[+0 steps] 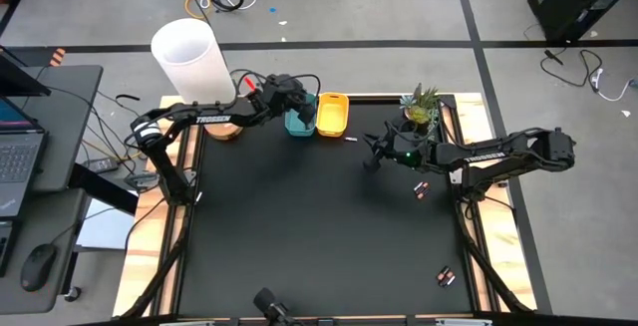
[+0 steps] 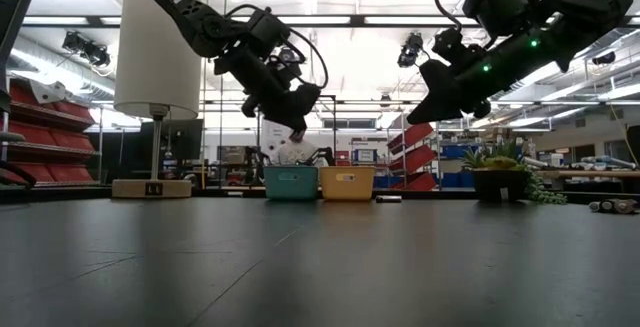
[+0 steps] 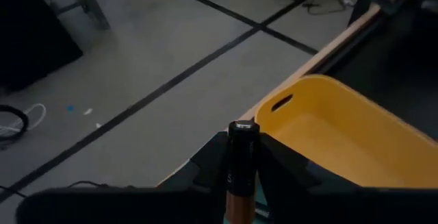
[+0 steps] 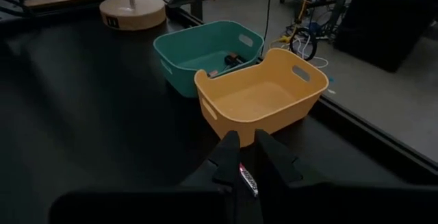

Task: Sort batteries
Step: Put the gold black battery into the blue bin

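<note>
My left gripper (image 1: 303, 113) hangs over the teal bin (image 1: 297, 123) at the table's far edge, shut on a black battery with a copper-orange end (image 3: 242, 162). The yellow bin (image 1: 332, 114) stands just right of the teal one. My right gripper (image 1: 374, 159) is raised above the table, right of and nearer than the yellow bin (image 4: 260, 101), holding nothing. A dark cell lies in the teal bin (image 4: 231, 61). Loose batteries lie on the mat at the right (image 1: 421, 190), near the right near corner (image 1: 446, 278), and by the yellow bin (image 1: 351, 140). My left gripper pinches the black battery's body (image 3: 241, 176) between its two fingers (image 3: 211, 161). The battery lies along the fingers, its flat black end (image 3: 243, 127) sticking out past their tips, lifted clear. My right gripper holds nothing between its two fingers (image 4: 227, 157). A small whitish battery lies beyond the fingertips, on the table.
A lamp with a white shade (image 1: 184, 52) and a round wooden base (image 1: 224, 127) stands left of the teal bin. A potted plant (image 1: 421, 112) sits at the far right corner. The black mat's middle (image 1: 299, 226) bears nothing. A person shows behind the bins (image 2: 295, 150).
</note>
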Robot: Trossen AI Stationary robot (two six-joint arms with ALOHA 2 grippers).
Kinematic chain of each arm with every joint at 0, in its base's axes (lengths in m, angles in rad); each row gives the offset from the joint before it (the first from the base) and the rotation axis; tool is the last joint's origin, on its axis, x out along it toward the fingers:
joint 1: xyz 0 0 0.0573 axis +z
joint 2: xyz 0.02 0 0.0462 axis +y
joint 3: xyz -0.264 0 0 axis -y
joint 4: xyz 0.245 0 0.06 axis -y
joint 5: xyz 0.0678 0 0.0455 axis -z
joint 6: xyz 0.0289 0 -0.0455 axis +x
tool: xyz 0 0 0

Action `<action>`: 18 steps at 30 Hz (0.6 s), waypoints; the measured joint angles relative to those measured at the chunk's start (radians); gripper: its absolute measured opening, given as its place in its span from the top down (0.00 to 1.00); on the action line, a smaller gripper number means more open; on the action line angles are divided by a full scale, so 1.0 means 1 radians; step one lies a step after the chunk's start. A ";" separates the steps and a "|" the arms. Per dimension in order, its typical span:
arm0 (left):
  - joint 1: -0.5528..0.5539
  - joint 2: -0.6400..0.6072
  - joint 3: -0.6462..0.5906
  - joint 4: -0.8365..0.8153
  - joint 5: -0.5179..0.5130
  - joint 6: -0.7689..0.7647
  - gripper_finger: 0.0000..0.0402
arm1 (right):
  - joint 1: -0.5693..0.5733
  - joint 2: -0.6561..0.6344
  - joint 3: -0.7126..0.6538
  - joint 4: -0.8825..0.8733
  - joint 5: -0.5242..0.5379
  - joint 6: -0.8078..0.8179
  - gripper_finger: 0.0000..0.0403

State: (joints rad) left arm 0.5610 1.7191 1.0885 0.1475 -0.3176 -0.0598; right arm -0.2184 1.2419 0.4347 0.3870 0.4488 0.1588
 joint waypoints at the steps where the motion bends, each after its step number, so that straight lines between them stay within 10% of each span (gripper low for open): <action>1: 0.000 0.000 0.000 0.003 0.010 -0.006 0.78 | 0.000 0.000 0.000 0.000 0.000 0.003 0.92; 18: -0.001 0.030 0.000 -0.004 0.114 0.006 0.78 | 0.002 0.000 -0.001 -0.058 -0.008 0.025 0.92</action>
State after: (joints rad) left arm 0.5602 1.7486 1.0885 0.1437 -0.2038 -0.0541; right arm -0.2165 1.2419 0.4339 0.3286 0.4404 0.1841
